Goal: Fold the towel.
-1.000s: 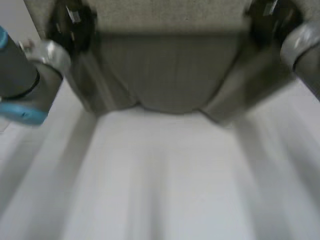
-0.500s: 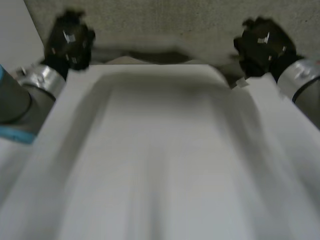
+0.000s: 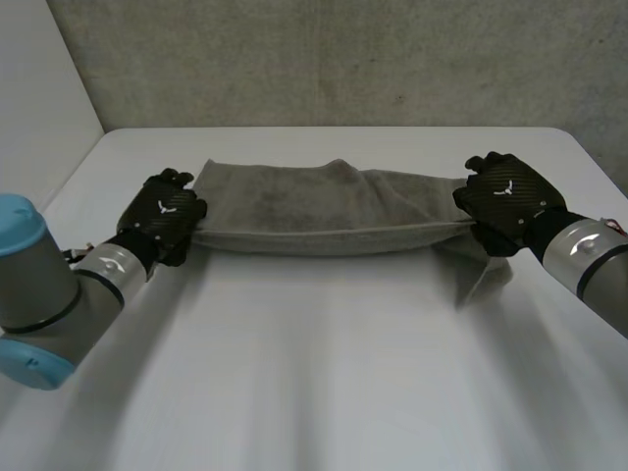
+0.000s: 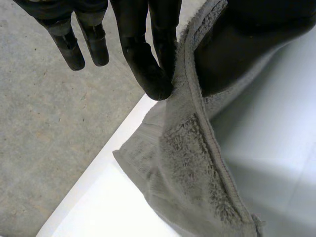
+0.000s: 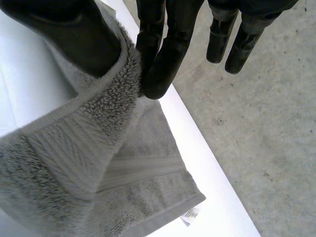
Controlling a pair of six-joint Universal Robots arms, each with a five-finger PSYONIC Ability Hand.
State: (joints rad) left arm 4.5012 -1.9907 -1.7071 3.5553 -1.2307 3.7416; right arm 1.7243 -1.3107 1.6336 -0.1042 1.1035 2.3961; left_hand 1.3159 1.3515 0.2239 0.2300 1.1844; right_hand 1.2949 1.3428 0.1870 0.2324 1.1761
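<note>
**Both hands pinch the towel, one at each end**

The left hand [image 3: 162, 216] is closed on the left end of the grey towel [image 3: 324, 206]. Its wrist view shows the hemmed edge pinched between the thumb and two fingers [image 4: 148, 64], while the other fingers hang straight and touch nothing. The right hand [image 3: 505, 201] grips the right end the same way: its wrist view shows the thick pile squeezed between thumb and fingers [image 5: 165, 54], with the outer fingers free.

In the head view the towel stretches in a long doubled band between the two hands, across the far part of the white table [image 3: 324, 373]. Its near edge is drawn taut, and a loose flap droops just below the right hand.

The wrist views add the table's edge with the grey floor [image 5: 266, 123] beyond it. The right one also shows a woven band across the towel and a small white label [image 5: 190, 216] at its corner, lying on the table.
</note>
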